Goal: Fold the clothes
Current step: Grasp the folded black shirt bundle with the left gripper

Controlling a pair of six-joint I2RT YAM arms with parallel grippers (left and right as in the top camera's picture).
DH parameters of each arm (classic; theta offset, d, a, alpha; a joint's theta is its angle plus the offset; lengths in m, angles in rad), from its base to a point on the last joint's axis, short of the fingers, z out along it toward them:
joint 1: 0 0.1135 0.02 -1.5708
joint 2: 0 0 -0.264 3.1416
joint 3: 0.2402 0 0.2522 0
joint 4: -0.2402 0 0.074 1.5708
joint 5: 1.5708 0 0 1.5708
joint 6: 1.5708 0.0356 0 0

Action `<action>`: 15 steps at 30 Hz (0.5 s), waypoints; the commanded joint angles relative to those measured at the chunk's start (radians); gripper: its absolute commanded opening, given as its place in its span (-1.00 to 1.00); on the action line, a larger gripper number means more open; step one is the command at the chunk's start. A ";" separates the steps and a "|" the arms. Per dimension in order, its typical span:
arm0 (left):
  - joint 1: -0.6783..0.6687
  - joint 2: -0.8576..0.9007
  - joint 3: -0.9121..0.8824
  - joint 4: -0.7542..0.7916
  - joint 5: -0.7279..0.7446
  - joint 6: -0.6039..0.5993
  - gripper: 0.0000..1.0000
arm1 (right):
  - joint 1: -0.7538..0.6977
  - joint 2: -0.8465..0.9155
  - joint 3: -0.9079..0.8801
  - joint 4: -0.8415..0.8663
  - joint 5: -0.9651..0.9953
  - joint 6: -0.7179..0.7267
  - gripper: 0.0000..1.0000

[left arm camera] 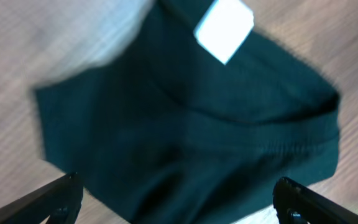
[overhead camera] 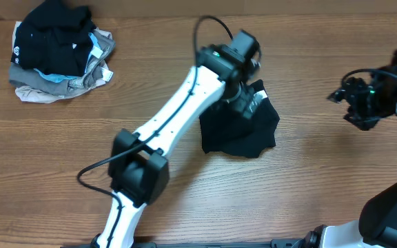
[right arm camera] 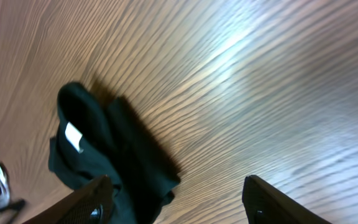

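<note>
The wooden bench (overhead camera: 309, 179) shows bare, glossy woodgrain. A heap of unfolded clothes (overhead camera: 60, 52) sits at its far left corner. The dark garment (overhead camera: 243, 131) lies crumpled mid-bench, apparently singled out for folding. The left gripper (left arm camera: 179, 202) hovers over it, fingers spread. The right gripper (right arm camera: 182, 202), also spread and empty, hangs well aside. A white label (left arm camera: 224, 28) faces up.

— Where does the garment (overhead camera: 243, 134) lie?
— Mid-table (overhead camera: 309, 193), under the left claw (overhead camera: 249, 102), which hangs over its far edge.
— And the pile (overhead camera: 60, 52)?
— In the far left corner, well apart from the garment.
— The right claw (overhead camera: 347, 103)?
— Right of the garment, apart from it, over the table's right side.
</note>
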 commanded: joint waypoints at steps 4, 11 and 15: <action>-0.016 0.078 -0.001 -0.087 -0.016 -0.014 1.00 | -0.023 -0.030 0.021 0.003 -0.005 -0.035 0.43; 0.005 0.176 -0.001 -0.148 -0.112 0.063 1.00 | -0.023 -0.030 0.021 0.008 -0.006 -0.035 0.43; 0.036 0.222 -0.001 -0.153 -0.226 0.086 1.00 | -0.023 -0.030 0.021 0.005 -0.006 -0.035 0.44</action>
